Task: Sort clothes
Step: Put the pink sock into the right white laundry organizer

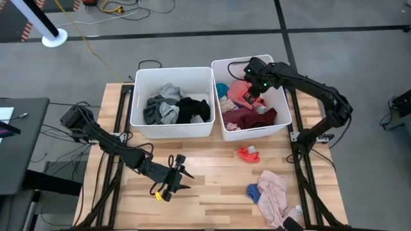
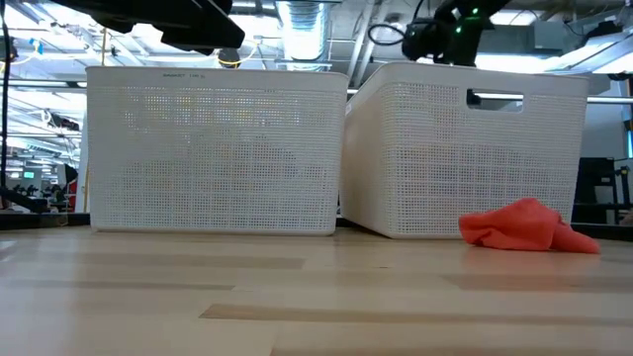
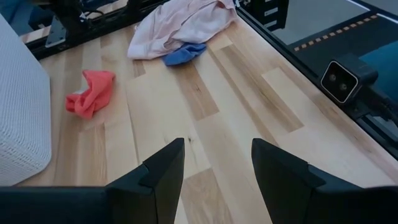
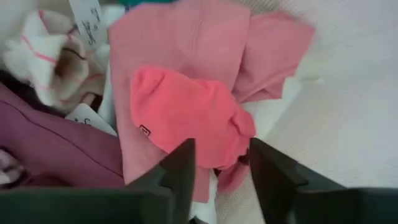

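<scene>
My right gripper [image 1: 252,95] hangs open over the right white bin [image 1: 282,125], pointing steeply down. Between and just beyond its fingers [image 4: 222,155] lies a coral garment [image 4: 186,115] on a pink one [image 4: 186,43], beside maroon [image 4: 50,149] and white clothes. The left bin [image 1: 172,131] holds grey and black clothes [image 1: 176,109]. My left gripper [image 1: 176,176] stands open above bare tabletop [image 3: 217,155] near the front left. On the table lie a red-orange garment [image 1: 249,153], a pale pink one [image 1: 275,192] and a blue one [image 1: 254,191]. My right gripper's fingers [image 4: 180,168] stand on either side of the coral garment's near end [image 4: 227,158], coming from above. The garment rests on the pile in the bin. Whether the fingers still touch it, I cannot tell.
The two bins stand side by side at the table's far half. In the low view the red-orange garment [image 2: 524,225] lies in front of the right bin [image 2: 465,148]. Open wood lies between my left gripper and the loose garments [image 3: 180,25] at the right.
</scene>
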Motion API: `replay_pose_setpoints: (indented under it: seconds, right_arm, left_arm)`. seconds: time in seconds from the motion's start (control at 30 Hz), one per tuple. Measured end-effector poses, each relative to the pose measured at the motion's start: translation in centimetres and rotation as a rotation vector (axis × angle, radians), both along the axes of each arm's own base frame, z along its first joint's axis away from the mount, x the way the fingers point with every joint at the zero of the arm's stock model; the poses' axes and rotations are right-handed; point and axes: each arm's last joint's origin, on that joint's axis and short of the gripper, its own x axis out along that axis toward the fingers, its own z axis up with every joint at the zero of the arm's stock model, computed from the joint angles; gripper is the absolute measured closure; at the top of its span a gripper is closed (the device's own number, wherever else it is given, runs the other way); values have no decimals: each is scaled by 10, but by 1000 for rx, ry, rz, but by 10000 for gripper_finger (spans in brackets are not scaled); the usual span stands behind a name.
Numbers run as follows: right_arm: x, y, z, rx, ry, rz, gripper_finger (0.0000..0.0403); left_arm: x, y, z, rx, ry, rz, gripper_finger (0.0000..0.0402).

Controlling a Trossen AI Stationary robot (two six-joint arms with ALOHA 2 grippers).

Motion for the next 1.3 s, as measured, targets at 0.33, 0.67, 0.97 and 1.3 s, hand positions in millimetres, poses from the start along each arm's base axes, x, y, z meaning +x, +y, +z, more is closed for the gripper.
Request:
replay_pose_setpoints:
  seconds: [0.33, 0.67, 0.97, 1.3]
  right_arm:
    - [-23, 40, 50, -125, -183, 47, 164]
    - [-45, 116, 92, -159, -425, 213, 170]
    - [-45, 189, 98, -41, -521, 514, 171]
    - [-32, 256, 80, 77, -433, 685, 171]
  left_arm:
    - [0, 0, 0, 5, -1, -2, 219]
    - [0, 0, 0, 24, -5, -11, 219]
    - [1, 2, 0, 44, -9, -13, 219]
    - [2, 3, 0, 45, -7, -9, 219]
